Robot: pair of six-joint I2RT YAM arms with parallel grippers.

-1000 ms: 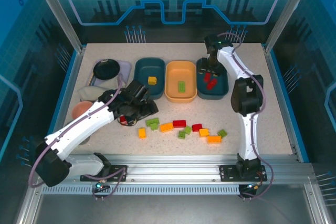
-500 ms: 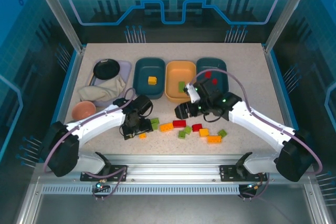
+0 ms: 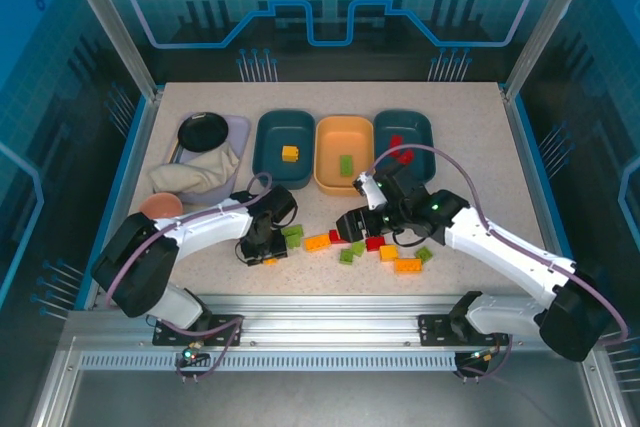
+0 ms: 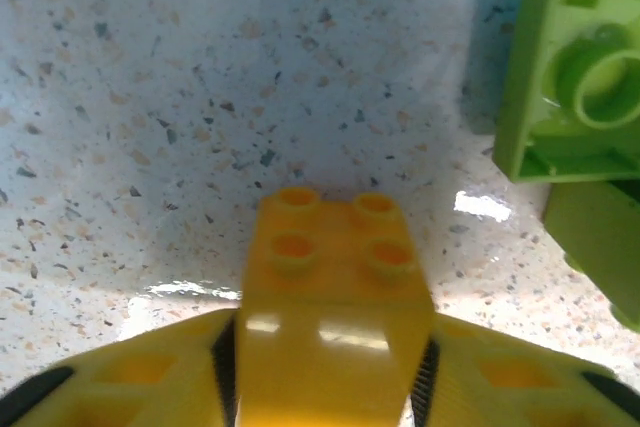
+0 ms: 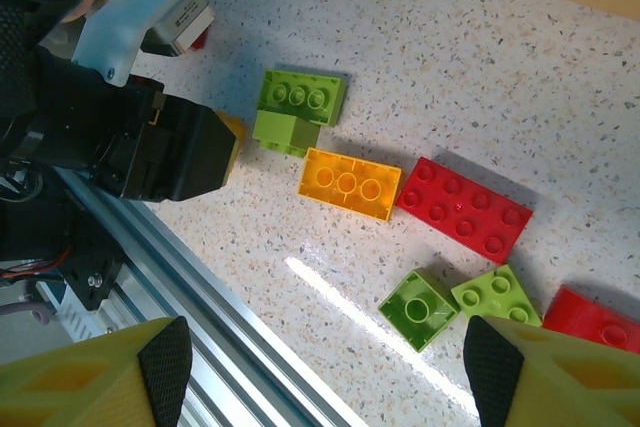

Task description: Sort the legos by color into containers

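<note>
My left gripper (image 3: 264, 251) is low on the table, shut on a yellow four-stud brick (image 4: 335, 287) that rests between its fingers (image 4: 130, 377). Beside it lies a green brick (image 4: 575, 97). My right gripper (image 3: 356, 221) hangs open above the loose pile: a green brick (image 5: 300, 97), an orange brick (image 5: 350, 183), a red brick (image 5: 465, 209) and an upturned green one (image 5: 420, 309). The left teal tray (image 3: 272, 162) holds a yellow brick (image 3: 290, 153). The orange-yellow tray (image 3: 328, 162) holds a green brick (image 3: 346, 164). The right teal tray (image 3: 420, 127) holds red bricks (image 3: 400, 153).
A black round dish (image 3: 202, 130), a crumpled cloth (image 3: 195, 172) and a pink bowl (image 3: 160, 207) sit at the far left. More bricks lie right of my right gripper, among them an orange one (image 3: 407, 265). The aluminium rail (image 3: 320, 307) borders the near edge.
My right arm swung from the right teal tray to above the loose bricks at the table's middle. My left gripper dropped onto the yellow brick and shut on it.
</note>
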